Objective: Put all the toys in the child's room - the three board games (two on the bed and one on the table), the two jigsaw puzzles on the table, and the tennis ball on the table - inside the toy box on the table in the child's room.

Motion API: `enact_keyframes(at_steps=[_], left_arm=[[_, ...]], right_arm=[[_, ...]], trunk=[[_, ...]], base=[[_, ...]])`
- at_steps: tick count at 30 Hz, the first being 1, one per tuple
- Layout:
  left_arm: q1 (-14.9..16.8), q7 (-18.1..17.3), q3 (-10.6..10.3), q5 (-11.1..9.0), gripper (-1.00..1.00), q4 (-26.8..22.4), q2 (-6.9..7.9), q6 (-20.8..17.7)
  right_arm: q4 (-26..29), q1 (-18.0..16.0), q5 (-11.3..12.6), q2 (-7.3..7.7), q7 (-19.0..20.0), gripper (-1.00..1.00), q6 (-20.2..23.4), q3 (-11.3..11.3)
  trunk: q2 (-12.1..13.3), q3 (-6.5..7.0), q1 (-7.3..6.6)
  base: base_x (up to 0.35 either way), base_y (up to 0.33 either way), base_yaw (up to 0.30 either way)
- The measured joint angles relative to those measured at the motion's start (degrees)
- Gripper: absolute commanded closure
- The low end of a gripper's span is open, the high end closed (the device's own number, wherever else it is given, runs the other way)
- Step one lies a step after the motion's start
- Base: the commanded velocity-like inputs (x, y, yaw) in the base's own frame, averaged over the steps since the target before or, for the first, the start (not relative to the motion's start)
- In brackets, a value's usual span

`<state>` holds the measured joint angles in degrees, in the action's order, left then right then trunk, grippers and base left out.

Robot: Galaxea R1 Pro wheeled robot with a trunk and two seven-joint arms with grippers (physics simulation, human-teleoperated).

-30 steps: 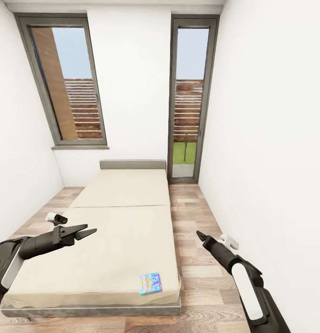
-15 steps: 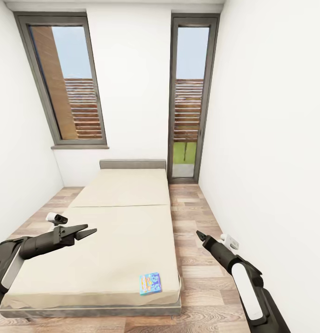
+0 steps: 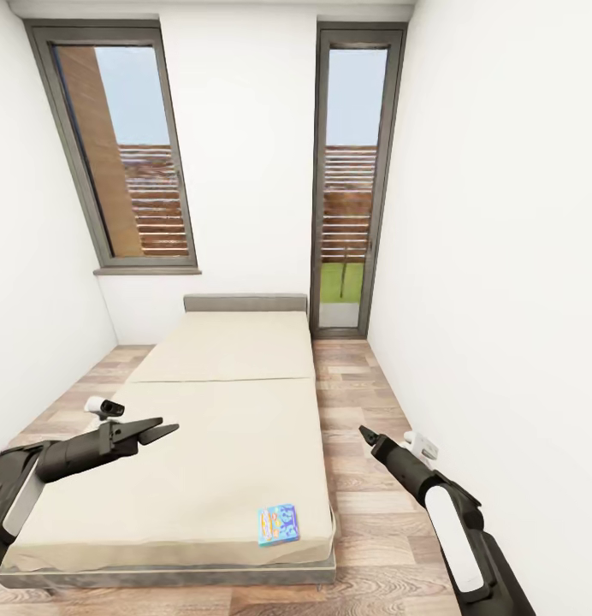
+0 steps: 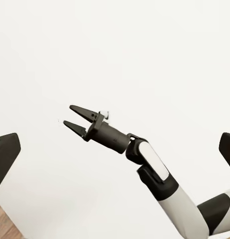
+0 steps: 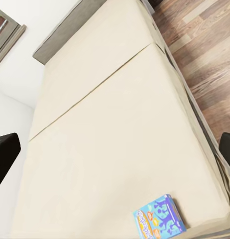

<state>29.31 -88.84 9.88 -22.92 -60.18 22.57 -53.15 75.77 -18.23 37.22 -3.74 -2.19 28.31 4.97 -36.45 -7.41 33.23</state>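
Beige bed [image 3: 219, 445]: board game [image 3: 278, 524] at foot; both claws open, empty.

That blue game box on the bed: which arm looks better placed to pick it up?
Probably the right. The board game lies near the bed's near right corner, closer to the right gripper, which is open. The left gripper hovers over the bed's opposite side.

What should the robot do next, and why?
Probably lower the right gripper toward the blue board game, which lies flat near the bed's foot corner on that side. Both grippers hang open and empty above it; the left gripper is farther away.
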Motion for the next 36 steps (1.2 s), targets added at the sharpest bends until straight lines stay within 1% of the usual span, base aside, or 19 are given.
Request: enact_keyframes(at_steps=[2, 12, 15, 20, 22, 25, 27, 29, 32, 36], left_arm=[[0.0, 0.0, 0.0, 0.0, -1.00, 1.1, 0.00, 0.1], [0.0, 0.1, 0.1, 0.0, -1.00, 3.2, 0.02, 0.2], [0.0, 0.1, 0.0, 0.1, -1.00, 5.4, 0.02, 0.4], [0.0, 0.1, -0.1, 0.2, -1.00, 11.1, 0.08, 4.0], [0.0, 0.1, -0.2, 0.3, -1.00, 12.3, 0.04, 4.7], [0.0, 0.4, -0.6, 0.4, -1.00, 13.3, -0.65, 5.3], [0.0, 1.5, -0.6, 0.5, -1.00, 13.7, -1.58, 5.7], [0.0, 2.2, -0.6, 0.5, -1.00, 13.8, -1.99, 6.2], [0.0, 2.6, -0.6, 0.5, -1.00, 13.9, -2.19, 6.4], [0.0, 2.6, -0.6, 0.4, -1.00, 13.9, -1.95, 6.5]], right_arm=[[0.0, 0.0, 0.0, 0.01, 0.0, -1.00, 0.0, 0.0], [0.4, 0.0, 0.0, 0.02, -0.1, -1.00, 0.2, -0.2], [1.4, 0.1, 0.0, 0.13, -0.1, -1.00, 0.3, -0.1], [1.5, 0.7, 0.1, 0.93, 0.0, -1.00, 0.3, 0.2], [1.3, 0.8, 0.1, 1.17, 0.1, -1.00, 0.3, 0.4], [1.9, 0.8, 0.1, 1.50, 0.5, -1.00, 0.3, 0.8], [1.8, 0.7, 0.0, 1.61, 0.8, -1.00, 0.3, 0.9], [1.9, 0.7, -0.2, 1.59, 0.8, -1.00, 0.3, 0.7], [2.1, 0.7, -0.5, 1.49, 0.7, -1.00, 0.3, 0.3], [1.7, 0.7, -0.8, 1.02, 0.2, -1.00, 0.2, 0.1]], trunk=[[-0.8, -0.36, 0.44], [-4.8, -2.16, 2.64], [-6.0, -2.70, 3.30], [-8.0, -3.61, 4.40], [-8.8, -3.97, 4.84], [-10.1, -4.51, 5.50], [-10.9, -4.87, 5.94], [-11.7, -5.23, 6.38], [-12.9, -5.77, 7.04], [-14.5, -6.49, 7.92]], base=[[0.000, 0.000, 0.000], [0.000, 0.000, 0.000], [0.000, 0.000, 0.000], [0.000, 0.000, 0.000], [0.000, 0.000, 0.000], [0.000, 0.000, 0.000], [0.000, 0.000, 0.000], [0.000, 0.000, 0.000], [0.000, 0.000, 0.000], [0.000, 0.000, 0.000]])
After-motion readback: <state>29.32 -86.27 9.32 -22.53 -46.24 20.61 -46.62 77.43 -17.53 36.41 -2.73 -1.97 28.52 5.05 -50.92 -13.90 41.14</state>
